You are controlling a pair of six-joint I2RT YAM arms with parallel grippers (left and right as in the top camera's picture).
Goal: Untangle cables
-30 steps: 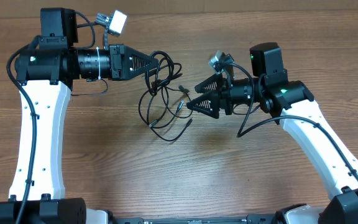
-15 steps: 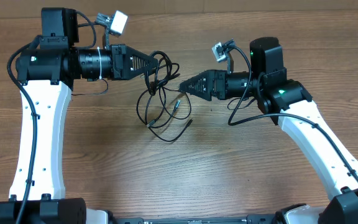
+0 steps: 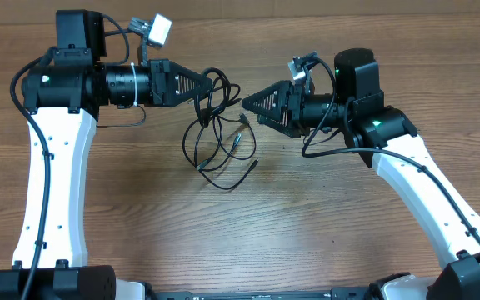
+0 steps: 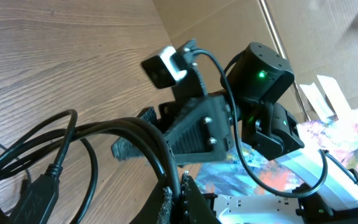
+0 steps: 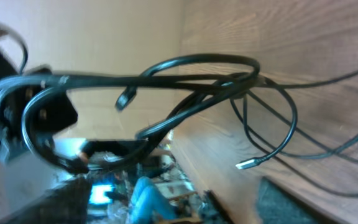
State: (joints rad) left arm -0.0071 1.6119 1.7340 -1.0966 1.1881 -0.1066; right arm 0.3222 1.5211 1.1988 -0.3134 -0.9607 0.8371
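The cables [image 3: 215, 133] are thin black cords looped together above the wooden table between my arms. My left gripper [image 3: 204, 88] is shut on the top of the bundle and holds it high above the wood. The left wrist view shows cords [image 4: 123, 130] pinched at its jaws [image 4: 174, 186], with a plug [image 4: 42, 193] hanging at lower left. My right gripper [image 3: 245, 103] points left, just right of the bundle and not touching it. In its own view the loops [image 5: 197, 81] and a loose plug [image 5: 248, 164] lie ahead, and its gripper [image 5: 236, 190] stands open and empty.
Bare wooden table [image 3: 307, 225] lies below the tangle. Both arm bases stand at the front edge [image 3: 65, 279] [image 3: 465, 275]. Cardboard lies beyond the table's far side, and colourful clutter beyond the front edge.
My right gripper has risen from beside the lower loops, moved up and left toward the bundle's top, and rolled about its wrist. The left gripper and cables have stayed put.
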